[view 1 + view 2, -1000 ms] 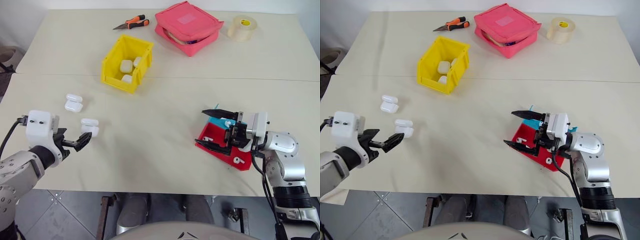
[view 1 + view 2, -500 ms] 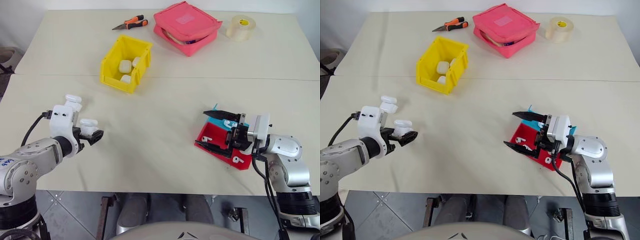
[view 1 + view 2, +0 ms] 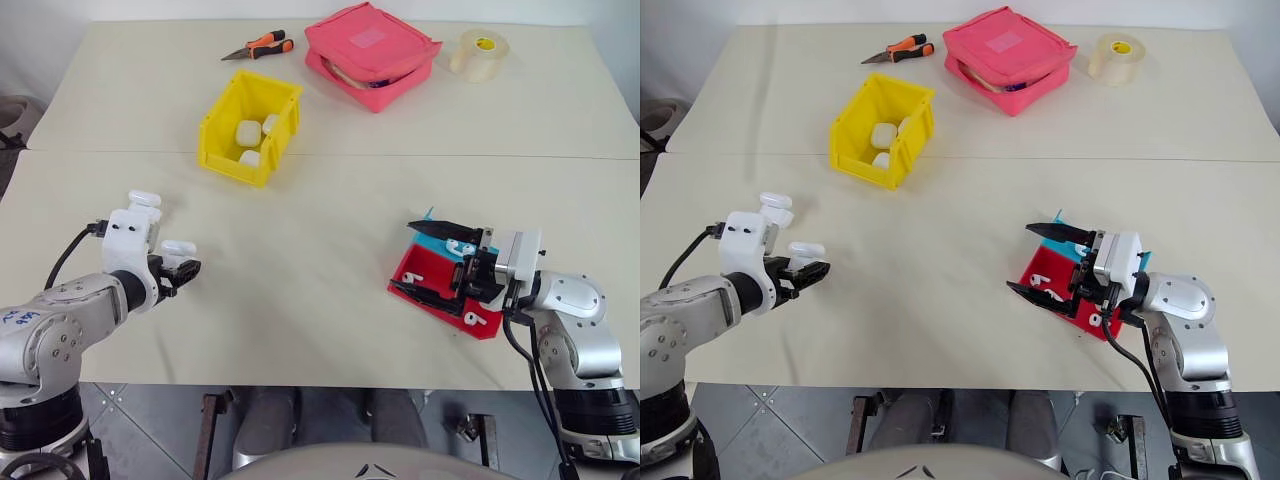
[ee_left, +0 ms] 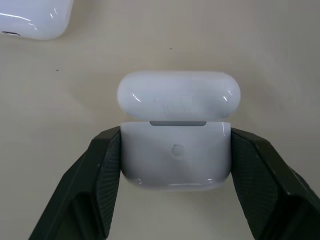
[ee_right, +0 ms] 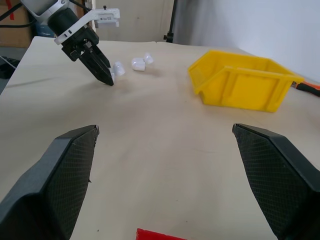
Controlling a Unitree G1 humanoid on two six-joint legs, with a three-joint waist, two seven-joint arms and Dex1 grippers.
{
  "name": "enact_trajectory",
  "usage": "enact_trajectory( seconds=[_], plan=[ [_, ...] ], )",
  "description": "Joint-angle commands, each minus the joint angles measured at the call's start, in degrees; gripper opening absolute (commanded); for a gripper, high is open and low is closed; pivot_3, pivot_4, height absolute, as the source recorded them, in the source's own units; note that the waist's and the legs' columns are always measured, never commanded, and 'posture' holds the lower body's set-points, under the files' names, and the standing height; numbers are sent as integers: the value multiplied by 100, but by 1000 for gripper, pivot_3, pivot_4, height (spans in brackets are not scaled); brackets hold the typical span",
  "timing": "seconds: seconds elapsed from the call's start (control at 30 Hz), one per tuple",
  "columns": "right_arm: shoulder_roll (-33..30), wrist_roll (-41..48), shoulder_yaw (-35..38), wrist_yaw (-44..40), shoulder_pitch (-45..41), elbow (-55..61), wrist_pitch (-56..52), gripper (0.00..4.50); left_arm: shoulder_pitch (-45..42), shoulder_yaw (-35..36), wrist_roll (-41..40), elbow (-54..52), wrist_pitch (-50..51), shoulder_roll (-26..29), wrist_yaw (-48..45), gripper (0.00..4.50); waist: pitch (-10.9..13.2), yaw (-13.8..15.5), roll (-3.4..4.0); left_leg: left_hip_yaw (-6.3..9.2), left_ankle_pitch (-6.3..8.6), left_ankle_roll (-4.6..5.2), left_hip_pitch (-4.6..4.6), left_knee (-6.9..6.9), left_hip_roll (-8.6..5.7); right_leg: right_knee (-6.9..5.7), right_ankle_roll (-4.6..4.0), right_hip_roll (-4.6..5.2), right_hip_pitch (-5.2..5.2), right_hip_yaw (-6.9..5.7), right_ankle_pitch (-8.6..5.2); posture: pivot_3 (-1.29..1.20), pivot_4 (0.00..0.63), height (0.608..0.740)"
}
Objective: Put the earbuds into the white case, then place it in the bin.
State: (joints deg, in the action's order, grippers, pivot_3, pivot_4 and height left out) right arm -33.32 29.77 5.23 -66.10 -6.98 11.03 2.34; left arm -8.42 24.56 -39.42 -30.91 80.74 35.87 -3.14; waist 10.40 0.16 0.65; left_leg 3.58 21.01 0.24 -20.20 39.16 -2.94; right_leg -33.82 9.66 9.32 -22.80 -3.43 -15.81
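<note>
Risk: left gripper point(image 4: 175, 165), fingers clenched on the white case point(image 4: 176, 131) at lower left of the counter point(image 3: 320, 190); glossy shell may slip or the raised lid snap closed. Case: white, rounded, lid open. Bin point(image 3: 250, 125): yellow, upper centre-left, already holding cases. Earbuds point(image 3: 462, 246): tiny, white, in the red tray point(image 3: 440, 290), lower right. Right gripper point(image 3: 440, 262): fingers released, spread over the tray.

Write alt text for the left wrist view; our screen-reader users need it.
The left gripper is shut on an open white case standing on the beige table, lid flipped back. Part of another white case lies nearby.
</note>
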Motion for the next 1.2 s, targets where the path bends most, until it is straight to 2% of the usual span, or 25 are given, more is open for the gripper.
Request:
enact_trajectory(
  seconds=[0.03,0.17,0.3,0.4,0.47,0.57,0.67,0.73,0.87,1.0,1.2],
  plan=[
    [-140,104,130,-103,-103,-10,8,4500,395,174,-14,-289,-1391,-34,-999,2809,0,-7,0,0,0,0,0,0,0,2,0,0,0,0,0,0,150,740],
    [-330,166,363,-118,-166,-202,-66,4500,780,-200,182,-352,-3219,128,-2552,2809,0,20,0,-3,0,0,-3,1,2,6,-1,2,1,-1,0,0,150,740],
    [-596,119,588,-201,-3,-347,-13,4500,660,-675,130,-194,-4602,-355,-3519,2809,1,97,2,-9,1,3,-3,1,-3,14,0,9,6,-1,0,0,150,740],
    [-813,162,883,-153,201,-227,-75,4500,597,-1329,552,48,-5887,-506,-4493,2809,1,119,2,-10,2,4,-4,1,-2,16,0,8,6,-5,0,0,150,740],
    [-906,148,1119,-47,502,-60,-104,4500,361,-1808,718,476,-6686,-779,-5078,2809,-2,138,8,-17,2,5,-5,1,-1,17,0,7,7,-8,0,0,150,740],
    [-979,171,1476,106,1015,237,-163,4500,-27,-2242,810,1202,-7355,-1300,-5453,2809,-4,146,10,-45,-1,10,-4,6,-4,20,4,8,19,-15,2,0,150,740],
    [-868,253,2174,453,1946,896,-318,4500,-580,-2707,1440,2293,-8760,-1871,-5786,2809,-5,152,14,-62,0,12,-3,6,-2,20,6,7,19,-15,3,0,150,740],
    [-721,240,2445,708,2594,1461,-431,4500,-695,-2772,1556,2770,-9347,-1956,-6111,2809,-5,183,11,-65,0,14,-4,6,-4,23,8,6,19,-17,4,0,150,740],
    [-616,253,3048,1064,3461,1970,-776,4500,-1125,-2826,1409,3570,-9830,-2238,-6416,2809,-3,127,8,-85,7,24,2,4,2,25,11,5,19,-11,6,0,150,740],
    [-621,108,3542,1051,4257,2209,-1029,4500,-1336,-2975,1072,3797,-9893,-2594,-6818,2809,-4,148,4,-85,8,38,0,25,-3,29,32,7,32,-3,17,0,150,740],
    [-946,472,4102,1213,4655,2626,-2024,4500,-1400,-3267,854,3995,-9618,-3112,-7043,2809,-4,139,4,-83,19,55,-1,29,-7,33,32,10,31,7,17,0,150,740]
  ],
)
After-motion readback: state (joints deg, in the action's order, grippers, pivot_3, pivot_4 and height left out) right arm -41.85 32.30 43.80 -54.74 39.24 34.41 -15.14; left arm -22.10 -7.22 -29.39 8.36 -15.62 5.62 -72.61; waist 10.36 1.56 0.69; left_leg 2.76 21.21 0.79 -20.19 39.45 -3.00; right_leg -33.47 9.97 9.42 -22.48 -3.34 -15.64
